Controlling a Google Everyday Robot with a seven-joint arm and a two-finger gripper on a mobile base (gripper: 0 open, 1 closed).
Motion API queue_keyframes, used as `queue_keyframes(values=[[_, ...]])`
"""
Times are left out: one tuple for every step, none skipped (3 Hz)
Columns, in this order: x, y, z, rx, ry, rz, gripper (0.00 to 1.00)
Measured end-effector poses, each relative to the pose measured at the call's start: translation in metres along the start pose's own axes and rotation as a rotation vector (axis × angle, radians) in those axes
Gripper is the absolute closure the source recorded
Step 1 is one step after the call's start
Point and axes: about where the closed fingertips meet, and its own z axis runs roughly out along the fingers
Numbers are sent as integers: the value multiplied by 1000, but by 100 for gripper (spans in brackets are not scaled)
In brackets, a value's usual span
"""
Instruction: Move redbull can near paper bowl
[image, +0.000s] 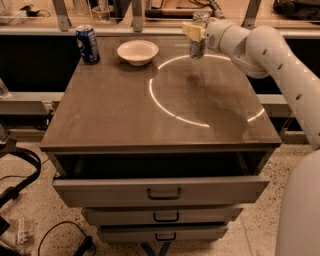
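My tool (196, 33), at the upper middle of the frame, is clamped on the upright redbull can (198, 49), with the paper bowl (137, 52) left of it on the surface (125, 110).

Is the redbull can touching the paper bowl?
No, the gripper holds the redbull can at the far edge of the table, clearly apart from the paper bowl.

One tool (196, 35) gripping redbull can (198, 49), one Pepsi can (88, 44), one bowl (138, 59)
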Motion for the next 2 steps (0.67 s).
queue_keyframes(values=[[20, 8, 18, -11, -49, -9, 100], [31, 18, 34, -43, -71, -11, 100]])
